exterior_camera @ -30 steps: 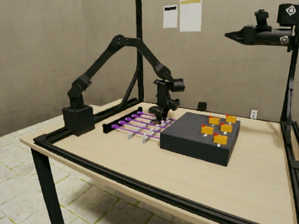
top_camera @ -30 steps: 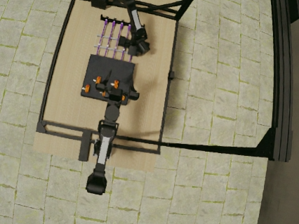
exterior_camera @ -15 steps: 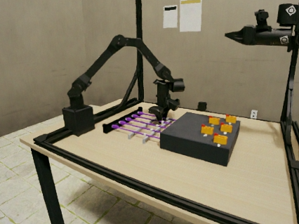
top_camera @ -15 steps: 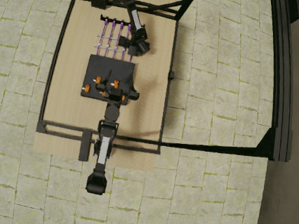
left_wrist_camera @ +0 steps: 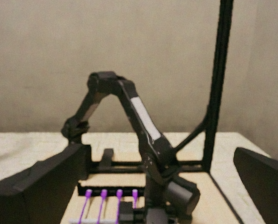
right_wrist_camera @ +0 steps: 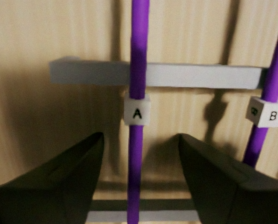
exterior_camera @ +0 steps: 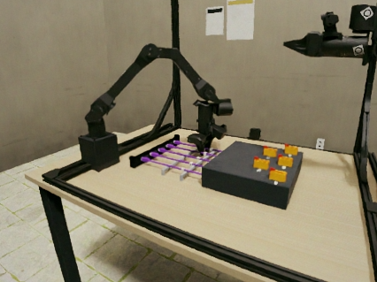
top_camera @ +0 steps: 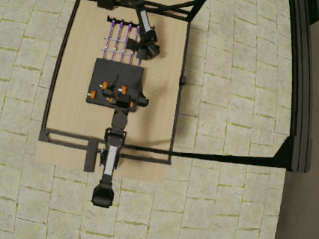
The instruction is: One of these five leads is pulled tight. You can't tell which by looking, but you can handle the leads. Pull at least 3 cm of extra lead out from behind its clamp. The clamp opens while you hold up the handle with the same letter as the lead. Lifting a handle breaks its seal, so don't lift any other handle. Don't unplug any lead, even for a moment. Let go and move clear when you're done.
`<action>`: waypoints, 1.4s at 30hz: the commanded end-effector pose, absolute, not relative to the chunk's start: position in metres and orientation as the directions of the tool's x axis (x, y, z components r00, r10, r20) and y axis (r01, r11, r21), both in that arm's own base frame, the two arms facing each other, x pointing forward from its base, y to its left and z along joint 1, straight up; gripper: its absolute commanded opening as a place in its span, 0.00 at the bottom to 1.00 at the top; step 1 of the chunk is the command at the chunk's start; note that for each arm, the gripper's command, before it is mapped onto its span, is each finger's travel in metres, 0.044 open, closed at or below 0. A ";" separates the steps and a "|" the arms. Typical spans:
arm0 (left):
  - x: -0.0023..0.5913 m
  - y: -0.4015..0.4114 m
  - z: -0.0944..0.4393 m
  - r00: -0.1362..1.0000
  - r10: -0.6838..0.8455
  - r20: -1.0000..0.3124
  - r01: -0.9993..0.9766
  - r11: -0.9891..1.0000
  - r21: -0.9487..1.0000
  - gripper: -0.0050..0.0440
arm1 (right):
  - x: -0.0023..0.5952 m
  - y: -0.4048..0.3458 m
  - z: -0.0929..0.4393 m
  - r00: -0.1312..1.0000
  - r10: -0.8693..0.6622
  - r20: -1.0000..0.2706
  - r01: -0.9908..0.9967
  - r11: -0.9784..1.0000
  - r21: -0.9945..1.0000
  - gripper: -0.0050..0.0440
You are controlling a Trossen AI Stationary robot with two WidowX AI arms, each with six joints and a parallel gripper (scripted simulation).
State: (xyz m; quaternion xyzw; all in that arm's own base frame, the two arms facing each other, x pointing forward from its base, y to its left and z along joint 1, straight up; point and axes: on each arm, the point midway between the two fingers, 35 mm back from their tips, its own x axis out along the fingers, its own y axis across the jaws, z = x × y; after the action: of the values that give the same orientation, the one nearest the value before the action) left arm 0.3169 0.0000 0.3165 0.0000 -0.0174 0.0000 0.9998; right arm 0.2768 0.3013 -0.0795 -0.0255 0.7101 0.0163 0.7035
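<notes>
Although the right gripper (top_camera: 139,52) (exterior_camera: 202,151) (right_wrist_camera: 141,140) hides part of the far leads in the exterior view, lead A (top_camera: 138,30) (exterior_camera: 187,146) (right_wrist_camera: 135,170) shows purple and straight; that gripper's jaws stand partly spread, bare wood either side between them and A; then the box (top_camera: 119,70) (exterior_camera: 232,163), five orange handles on top; the left gripper (top_camera: 127,82) (exterior_camera: 287,44) (left_wrist_camera: 159,152) hangs above, jaws wide, empty.

Purple leads, orange handles, 1 dark box
Beside the box (top_camera: 117,70) (exterior_camera: 248,161), purple leads (top_camera: 120,31) (exterior_camera: 165,164) cross pale grey bars (exterior_camera: 190,172) (right_wrist_camera: 200,76); on it, orange handles (top_camera: 123,90) (exterior_camera: 278,175) carry red and white bits.
</notes>
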 end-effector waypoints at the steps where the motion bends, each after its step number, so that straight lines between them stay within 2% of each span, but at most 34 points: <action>1: 0.316 0.000 0.323 0.999 0.000 0.050 0.000 1.000 0.000 1.00 | 0.282 0.307 -0.069 0.013 0.010 -1.000 -0.059 0.998 0.010 0.00; 17: 0.316 0.000 0.323 0.999 0.000 0.050 0.000 1.000 0.000 1.00 | 0.282 0.307 -0.069 0.013 0.010 -1.000 -0.059 0.998 0.010 0.00; 18: 0.316 0.000 0.323 0.999 0.000 0.050 0.000 1.000 0.000 1.00 | 0.282 0.308 -0.049 0.012 0.015 -1.000 -0.059 0.998 0.014 0.00; 42: 0.316 0.000 0.323 0.999 0.000 0.050 0.000 1.000 0.000 1.00 | 0.280 0.305 -0.034 0.005 0.004 -1.000 -0.058 0.998 0.004 0.00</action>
State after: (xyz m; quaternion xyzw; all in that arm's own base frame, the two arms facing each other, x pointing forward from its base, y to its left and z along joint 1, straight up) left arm 0.3169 0.0000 0.3165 0.0000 -0.0174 0.0000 0.9998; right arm 0.2722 0.2971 -0.0545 -0.0325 0.7181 0.0096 0.6951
